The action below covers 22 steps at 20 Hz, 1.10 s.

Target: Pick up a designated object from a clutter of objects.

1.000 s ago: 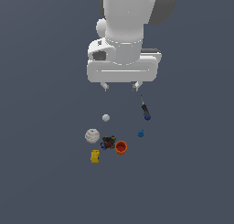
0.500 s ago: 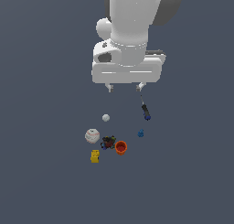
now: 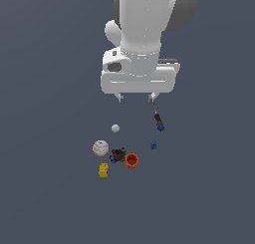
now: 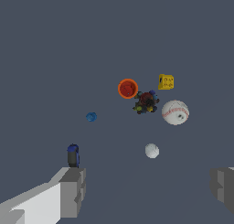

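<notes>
Fingers [image 4: 73, 191] of the gripper [image 3: 135, 96] stand wide apart, holding nothing, above the small ball [image 3: 115, 128]. The wrist view shows red stitching on the baseball [image 4: 175, 112] near the ball, beside the dark lump [image 4: 146, 102].

Arm [image 3: 149, 19] cut off by the top edge in the exterior view. Slender tool [image 3: 158, 119] in full view near one fingertip [image 3: 153, 96] there; in the wrist view, mostly hidden behind a finger. Fingers [image 4: 68, 191] cut off by the wrist picture's edges. Dark lump [image 3: 118, 155] too small and blurry to make out.
</notes>
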Each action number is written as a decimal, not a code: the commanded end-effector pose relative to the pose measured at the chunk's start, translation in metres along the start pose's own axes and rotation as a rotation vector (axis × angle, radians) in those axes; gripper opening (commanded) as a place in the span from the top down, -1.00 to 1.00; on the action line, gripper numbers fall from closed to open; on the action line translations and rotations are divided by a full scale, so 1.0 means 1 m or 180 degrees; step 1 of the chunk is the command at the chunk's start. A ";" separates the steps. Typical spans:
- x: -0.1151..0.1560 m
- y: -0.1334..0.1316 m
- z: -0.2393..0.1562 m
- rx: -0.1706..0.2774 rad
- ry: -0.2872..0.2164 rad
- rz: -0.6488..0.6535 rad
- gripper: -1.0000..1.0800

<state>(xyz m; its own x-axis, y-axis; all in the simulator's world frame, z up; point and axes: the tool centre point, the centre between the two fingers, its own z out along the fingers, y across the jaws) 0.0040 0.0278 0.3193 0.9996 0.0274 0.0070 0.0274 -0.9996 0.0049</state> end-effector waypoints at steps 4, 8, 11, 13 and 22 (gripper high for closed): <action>-0.001 0.005 0.024 0.0050 -0.0012 0.0247 -0.92; -0.003 0.010 0.052 0.0099 -0.0025 0.0544 -0.92; -0.007 0.017 0.078 0.0134 -0.0038 0.0835 -0.92; -0.011 0.022 0.098 0.0154 -0.0047 0.1064 -0.92; -0.043 0.052 0.183 0.0151 -0.0074 0.2173 -0.92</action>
<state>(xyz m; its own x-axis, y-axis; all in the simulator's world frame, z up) -0.0295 -0.0207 0.1497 0.8281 -0.5599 -0.0287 -0.5606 -0.8271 -0.0401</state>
